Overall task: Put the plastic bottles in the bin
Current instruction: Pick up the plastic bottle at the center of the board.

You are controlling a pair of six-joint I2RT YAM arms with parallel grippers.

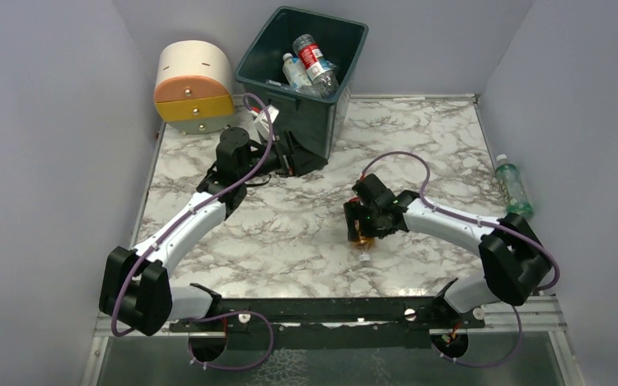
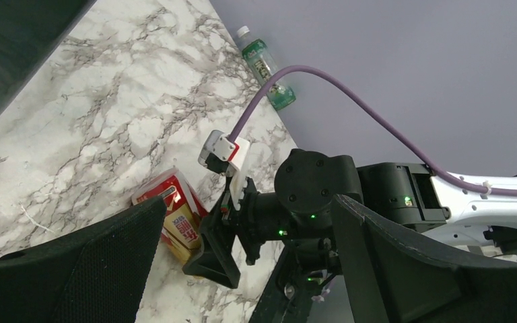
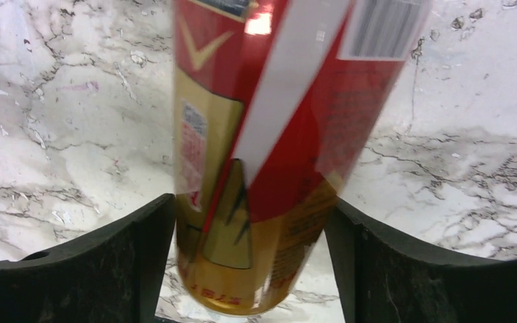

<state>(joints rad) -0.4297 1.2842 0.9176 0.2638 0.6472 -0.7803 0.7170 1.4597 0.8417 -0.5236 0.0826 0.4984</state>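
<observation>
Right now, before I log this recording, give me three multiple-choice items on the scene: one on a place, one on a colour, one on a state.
1. Where does the green bottle lie? A in the bin; B on the table, at its right edge; C on the drawer unit.
2. The can flanked by the right tool has a label that is: A red and gold; B blue; C green.
3. The left tool is: A shut on a bottle; B out of view; C open and empty.
Answers: 1 B, the top view shows it at the table's right edge; 2 A, the right wrist view shows red and gold; 3 C, its jaws stand wide apart with nothing between.
</observation>
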